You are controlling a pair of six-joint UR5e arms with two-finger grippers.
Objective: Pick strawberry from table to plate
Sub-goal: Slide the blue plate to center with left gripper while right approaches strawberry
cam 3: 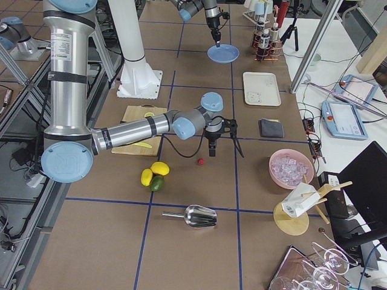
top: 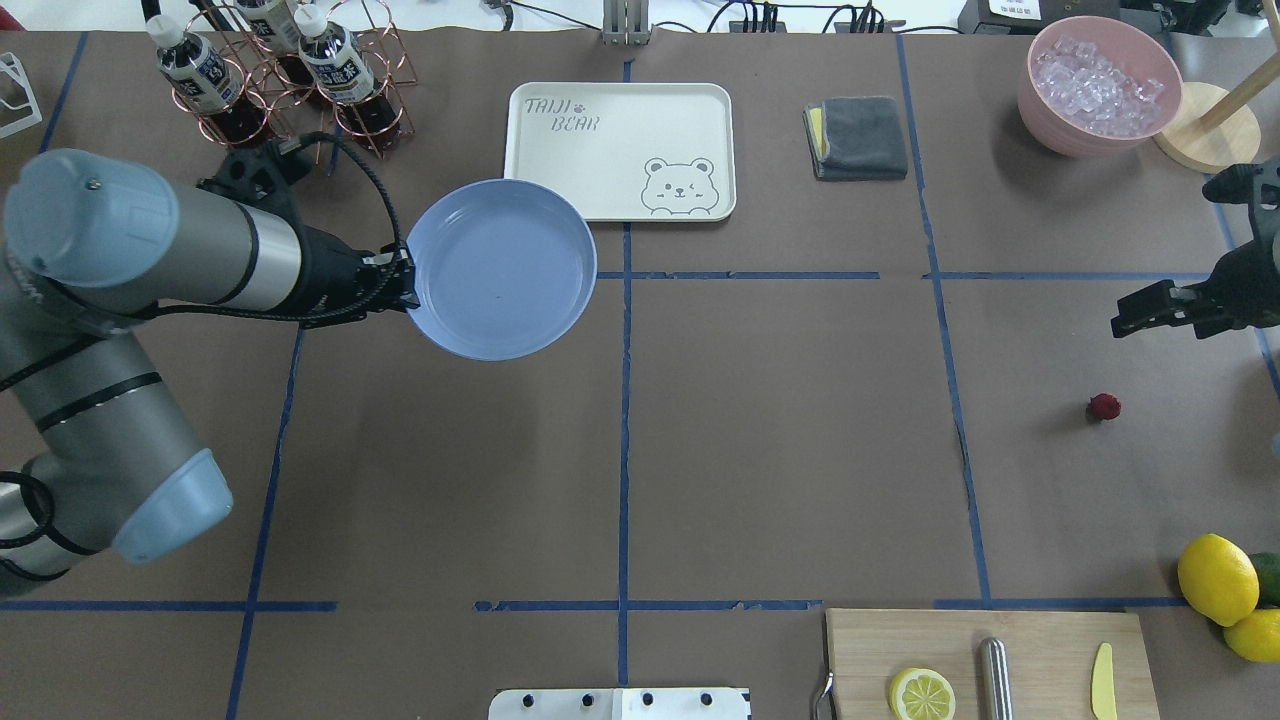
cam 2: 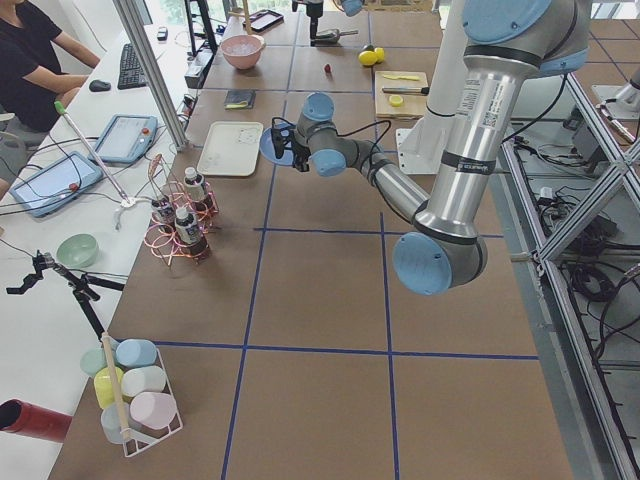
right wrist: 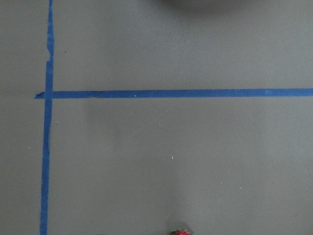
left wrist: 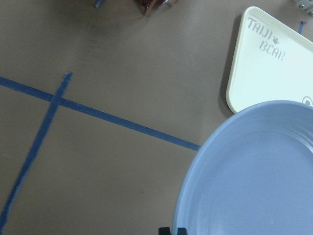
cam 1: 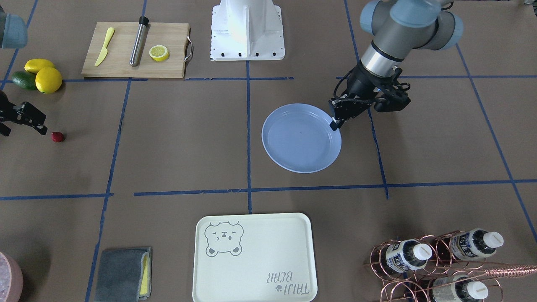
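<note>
While one plate [cam 1: 300, 144] is gripped, one strawberry [cam 1: 57, 136] lies.

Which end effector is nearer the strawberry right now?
Right. The right end effector hangs just beside the strawberry, not touching; the left end effector grips the plate rim, far across the table.

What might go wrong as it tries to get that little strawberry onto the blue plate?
The strawberry is tiny and roundish, lying beside the open right hand; closing fingers might nudge it away rather than catch it. The left hand seems to pinch the plate only at its rim, so the plate could tilt or slip. The berry also lies far from the plate, a long carry.
</note>
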